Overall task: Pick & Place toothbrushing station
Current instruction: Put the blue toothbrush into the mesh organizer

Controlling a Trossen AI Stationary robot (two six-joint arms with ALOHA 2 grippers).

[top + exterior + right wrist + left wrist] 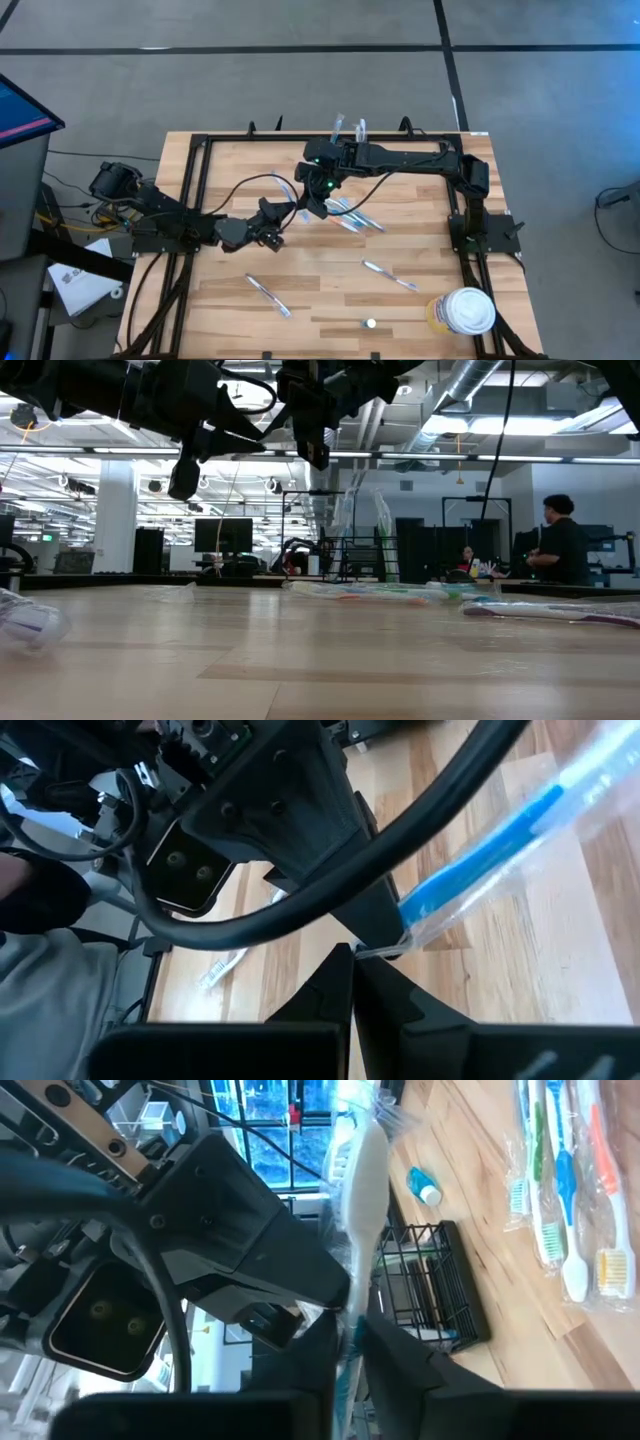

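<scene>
Roughly 7 toothbrushes point(268, 295), 1 holder point(432, 1285)

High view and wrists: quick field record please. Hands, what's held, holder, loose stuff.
left hand: raised over mid-table, fingers closed on the wrapped toothbrush
right hand: facing the left hand, shut, seems to pinch the same wrapper's end
holder: black wire mesh, on the table, apart from both hands
loose toothbrushes: several lying wrapped on the wood
tub: white lid, near edge, right side
</scene>
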